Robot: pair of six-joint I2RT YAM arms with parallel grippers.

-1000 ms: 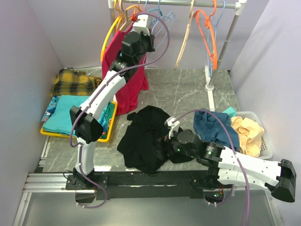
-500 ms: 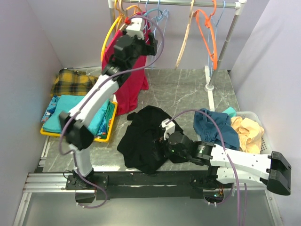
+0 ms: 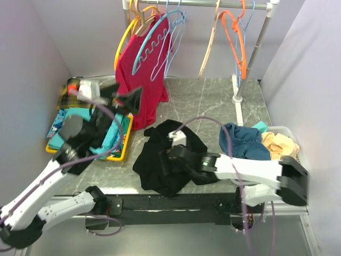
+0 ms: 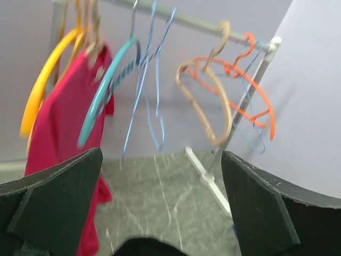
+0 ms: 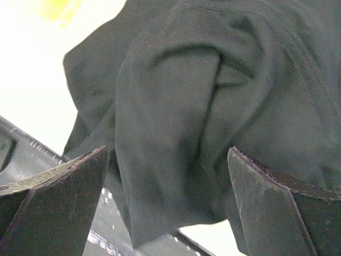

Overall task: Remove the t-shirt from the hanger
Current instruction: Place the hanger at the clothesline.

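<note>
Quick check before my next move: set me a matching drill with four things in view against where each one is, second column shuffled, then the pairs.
Things:
1. red t-shirt
2. black garment
3. orange hanger
4. white basket

Places:
A. bare, on the right part of the rail
B. at the right edge of the table, yellow cloth inside
C. hanging at the rail's left end
D. heaped on the table towards its near edge

Pairs: 1-C, 2-D, 3-A, 4-B
</note>
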